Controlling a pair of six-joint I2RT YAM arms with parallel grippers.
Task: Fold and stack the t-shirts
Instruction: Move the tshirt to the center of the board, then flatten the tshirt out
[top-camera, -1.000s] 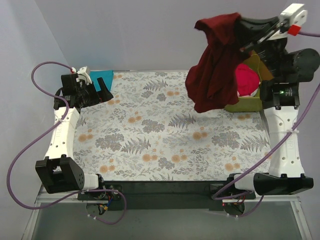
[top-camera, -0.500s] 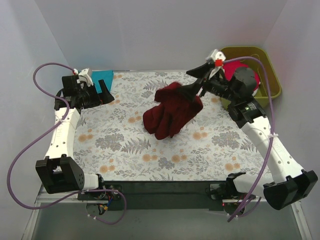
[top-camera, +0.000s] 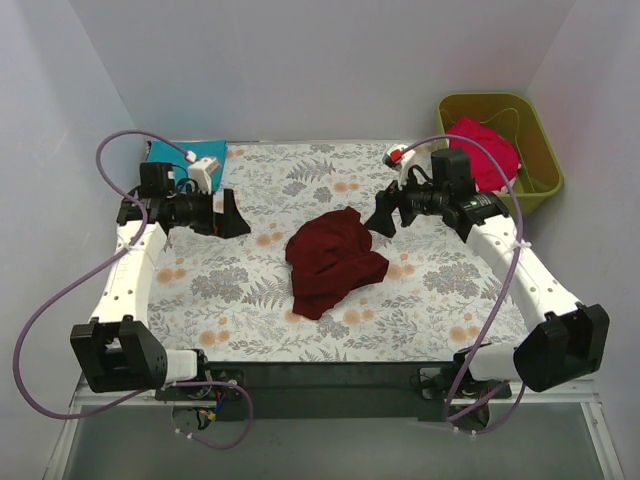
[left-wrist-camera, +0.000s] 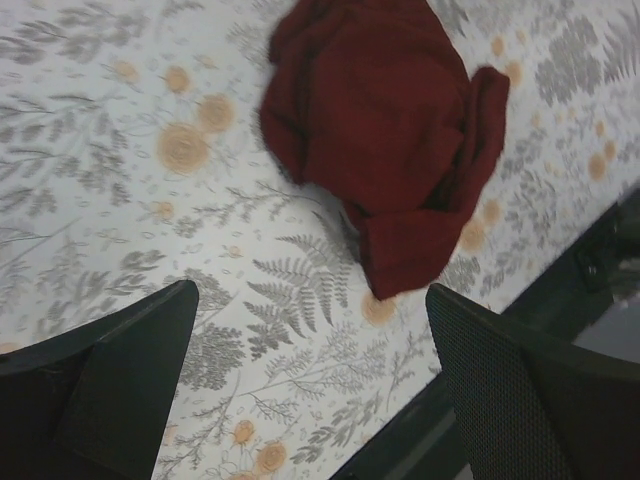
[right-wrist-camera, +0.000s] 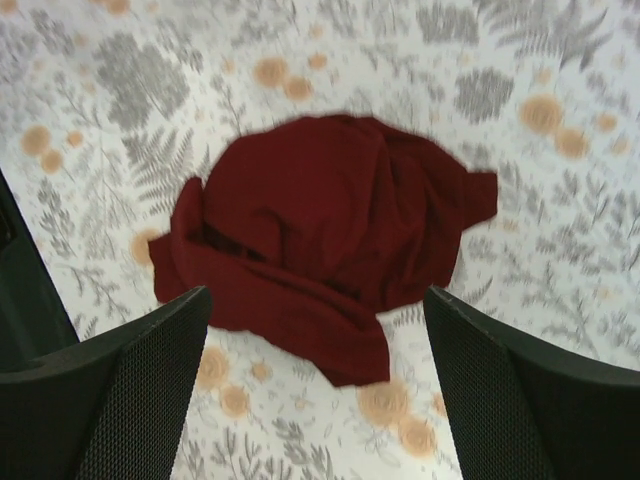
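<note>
A dark maroon t-shirt (top-camera: 330, 262) lies crumpled in the middle of the table, free of both grippers. My right gripper (top-camera: 383, 215) hovers open just right of and above it, and in the right wrist view the maroon shirt (right-wrist-camera: 320, 220) fills the space beyond the wide jaws (right-wrist-camera: 317, 295). My left gripper (top-camera: 232, 213) stands open to the shirt's left, with nothing between its fingers (left-wrist-camera: 311, 293), and the maroon shirt (left-wrist-camera: 390, 130) lies ahead of it. A red-pink t-shirt (top-camera: 485, 150) sits bunched in the tub. A teal t-shirt (top-camera: 185, 152) lies at the back left corner, partly hidden by the left arm.
The olive-green tub (top-camera: 545, 150) stands at the back right, off the table's corner. A grey-and-orange floral tablecloth (top-camera: 250, 300) covers the table. Purple cables loop beside both arms. Walls close in the left, back and right sides.
The right arm swung down from above the tub with the maroon shirt and opened, leaving it on the table's middle. The left gripper shifted slightly toward the centre.
</note>
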